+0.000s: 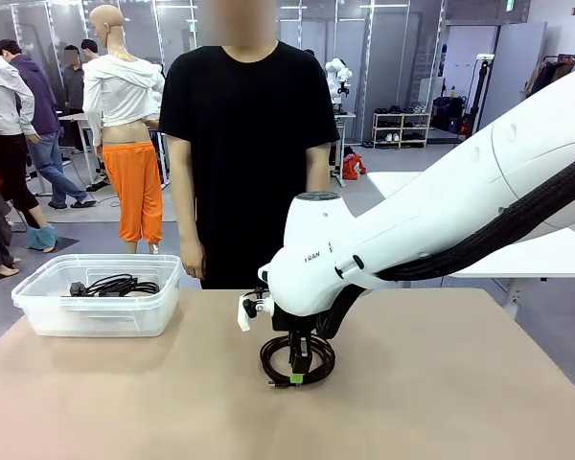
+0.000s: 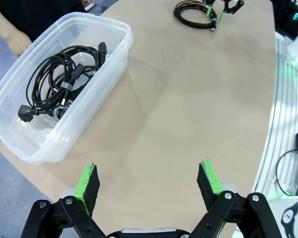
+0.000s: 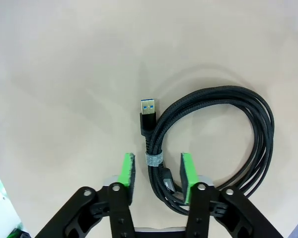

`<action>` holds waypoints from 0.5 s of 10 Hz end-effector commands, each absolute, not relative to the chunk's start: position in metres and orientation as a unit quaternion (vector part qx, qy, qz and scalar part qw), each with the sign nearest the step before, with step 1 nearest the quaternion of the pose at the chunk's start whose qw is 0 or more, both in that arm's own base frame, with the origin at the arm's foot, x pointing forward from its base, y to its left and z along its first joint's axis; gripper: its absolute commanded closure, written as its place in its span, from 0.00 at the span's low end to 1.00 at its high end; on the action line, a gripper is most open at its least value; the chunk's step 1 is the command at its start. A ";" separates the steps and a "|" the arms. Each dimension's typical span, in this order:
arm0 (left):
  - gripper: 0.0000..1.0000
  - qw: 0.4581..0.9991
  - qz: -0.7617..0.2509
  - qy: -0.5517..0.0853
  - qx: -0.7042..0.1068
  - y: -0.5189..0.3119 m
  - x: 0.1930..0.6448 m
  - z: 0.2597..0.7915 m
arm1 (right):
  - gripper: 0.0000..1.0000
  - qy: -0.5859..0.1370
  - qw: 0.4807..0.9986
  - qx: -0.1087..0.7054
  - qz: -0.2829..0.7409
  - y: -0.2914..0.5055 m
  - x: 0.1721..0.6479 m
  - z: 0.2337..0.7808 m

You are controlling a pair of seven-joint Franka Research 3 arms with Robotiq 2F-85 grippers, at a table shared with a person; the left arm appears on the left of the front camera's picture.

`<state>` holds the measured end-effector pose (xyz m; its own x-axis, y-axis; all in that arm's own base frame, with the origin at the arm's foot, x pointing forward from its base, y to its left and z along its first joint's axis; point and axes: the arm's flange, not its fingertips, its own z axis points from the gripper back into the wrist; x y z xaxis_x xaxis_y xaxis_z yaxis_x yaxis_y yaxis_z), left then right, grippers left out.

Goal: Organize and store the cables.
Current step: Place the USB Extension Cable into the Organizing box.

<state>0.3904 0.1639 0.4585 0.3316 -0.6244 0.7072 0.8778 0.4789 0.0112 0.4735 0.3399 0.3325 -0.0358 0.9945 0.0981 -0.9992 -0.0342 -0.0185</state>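
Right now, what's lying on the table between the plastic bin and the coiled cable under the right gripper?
Nothing: in the left wrist view, bare table runs from the bin to the coiled cable.

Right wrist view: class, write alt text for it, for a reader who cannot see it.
The right gripper straddles the tied section of a coiled black cable lying on the tan table, its green pads apart on either side. The cable's USB plug points away from the gripper.
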 end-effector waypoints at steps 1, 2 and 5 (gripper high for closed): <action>0.00 0.798 -0.471 -0.322 -0.194 0.164 0.389 0.464 | 0.15 -0.057 0.706 0.041 0.705 0.335 0.471 0.335; 0.00 0.798 -0.471 -0.322 -0.194 0.164 0.389 0.464 | 0.18 -0.066 0.710 0.044 0.700 0.329 0.471 0.340; 0.00 0.779 -0.491 -0.330 -0.206 0.149 0.391 0.467 | 0.00 -0.102 0.724 0.048 0.681 0.297 0.469 0.366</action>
